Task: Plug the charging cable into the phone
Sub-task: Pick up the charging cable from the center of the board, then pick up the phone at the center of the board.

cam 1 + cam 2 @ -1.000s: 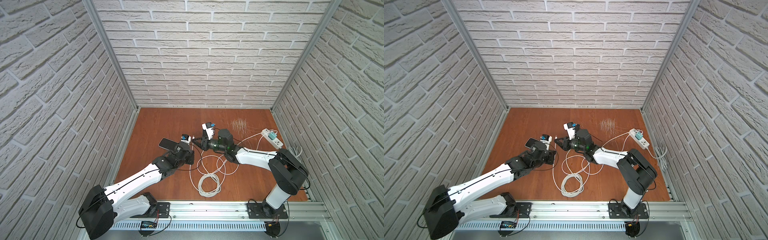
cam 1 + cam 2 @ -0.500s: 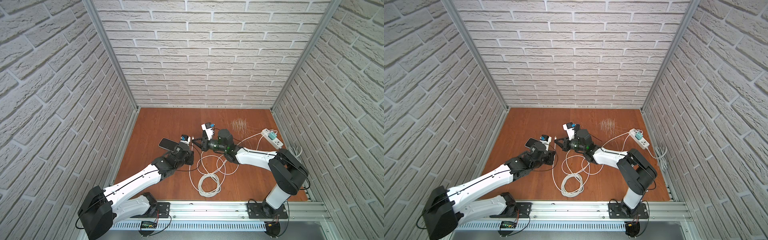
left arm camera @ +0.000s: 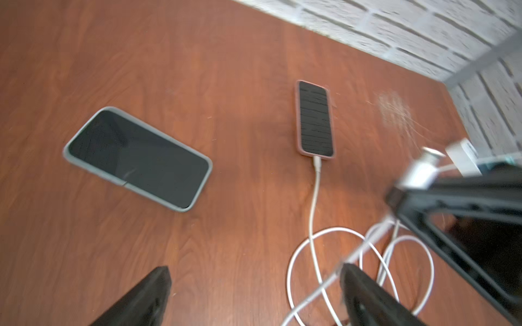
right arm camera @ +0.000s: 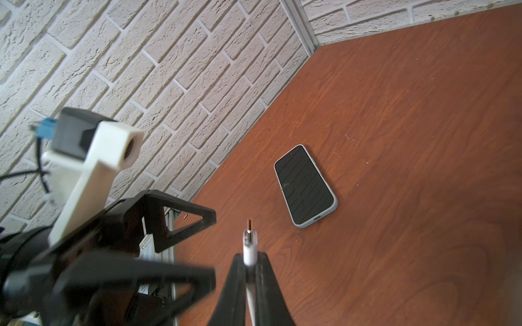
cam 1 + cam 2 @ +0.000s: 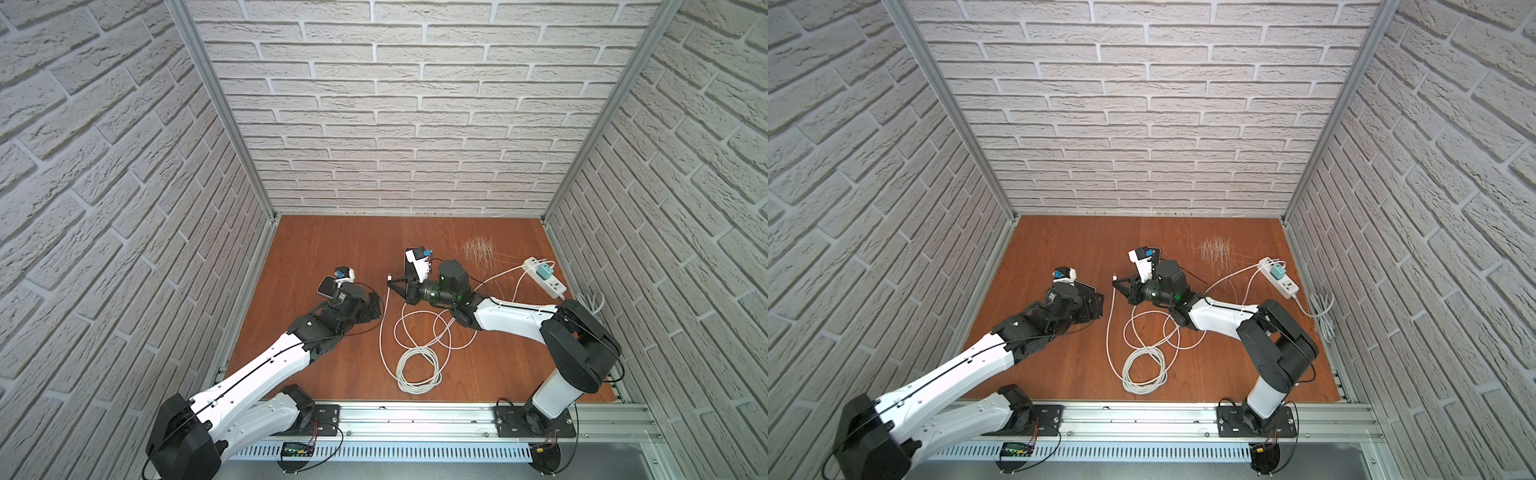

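Red-brown wood tabletop (image 5: 332, 249), boxed by white brick walls (image 5: 395, 124) on three sides, metal rail (image 5: 415, 419) along the front. Scratch patch (image 5: 478, 249) far right, power strip (image 5: 555, 286) near it by the right wall. White cable loops (image 5: 415, 386) piled mid-table. Grey-cased phone (image 3: 138, 158) flat, screen up, left of centre, just past left gripper (image 3: 254, 275), jaws wide apart, empty. Right gripper (image 4: 250, 261) clamped on charging cable (image 4: 250, 249) at the plug, clear of that phone. Pink-cased phone (image 3: 315, 118) nearby, cable plugged in.
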Robot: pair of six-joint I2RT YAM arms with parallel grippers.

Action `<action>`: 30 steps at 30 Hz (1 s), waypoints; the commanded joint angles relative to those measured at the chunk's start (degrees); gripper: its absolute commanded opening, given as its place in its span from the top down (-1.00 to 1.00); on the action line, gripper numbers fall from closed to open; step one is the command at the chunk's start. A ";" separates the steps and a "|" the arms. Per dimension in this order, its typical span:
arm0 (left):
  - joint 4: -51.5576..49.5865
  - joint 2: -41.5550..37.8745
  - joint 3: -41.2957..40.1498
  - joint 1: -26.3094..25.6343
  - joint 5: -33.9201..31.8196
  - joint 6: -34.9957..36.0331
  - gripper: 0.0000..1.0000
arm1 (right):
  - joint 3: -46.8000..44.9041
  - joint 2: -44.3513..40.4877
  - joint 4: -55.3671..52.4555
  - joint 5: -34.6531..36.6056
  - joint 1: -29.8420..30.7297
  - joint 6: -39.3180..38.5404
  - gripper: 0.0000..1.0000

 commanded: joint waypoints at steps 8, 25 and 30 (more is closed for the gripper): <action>-14.77 14.34 9.50 16.19 2.62 -16.69 -0.96 | -1.81 -1.07 0.40 0.31 -0.85 -1.82 0.93; -18.83 45.15 32.71 21.40 8.40 -26.06 -0.96 | -2.65 -1.40 0.03 -0.08 -0.85 -2.34 0.93; -19.21 47.94 34.52 22.04 9.73 -27.91 -0.96 | -2.49 -1.15 0.16 -0.28 -0.85 -2.16 0.94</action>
